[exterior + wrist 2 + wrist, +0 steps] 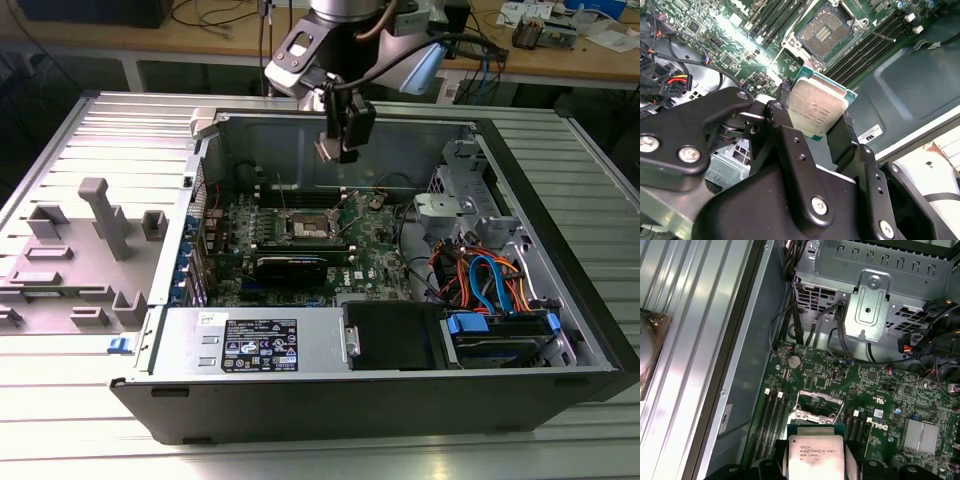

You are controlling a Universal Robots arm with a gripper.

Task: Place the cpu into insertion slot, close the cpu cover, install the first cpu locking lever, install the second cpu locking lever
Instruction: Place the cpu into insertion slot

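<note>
Now, end effector: my arm's black two-finger end effector (338, 150) hangs over the open black computer case (400, 400), its fingers (782, 100) pressed against two opposite edges of the chip.
Cpu: small flat square cpu with a dull silver-grey metal top on a green base (817, 107), pinched in the air, tilted in the second wrist view, clear of the board and touching nothing but the fingers.
Insertion slot: square socket with a dark centre and silvery metal rim (815, 402) on the green motherboard (385, 262), lying bare below the held chip; I can see its contact field uncovered in the second wrist view.
Cpu cover: thin silvery metal frame (795, 47) at one edge of the socket, not lying over it; I cannot tell its angle.
Memory slots: long black slots (867, 47) running along both sides of the socket.
Cables: blue and orange leads (490, 275) bundled at the exterior view's right inside the case.
Worktop: ribbed metal worktop (110, 130) carrying the case, with a grey plastic fixture (100, 215) at the exterior view's left.
</note>
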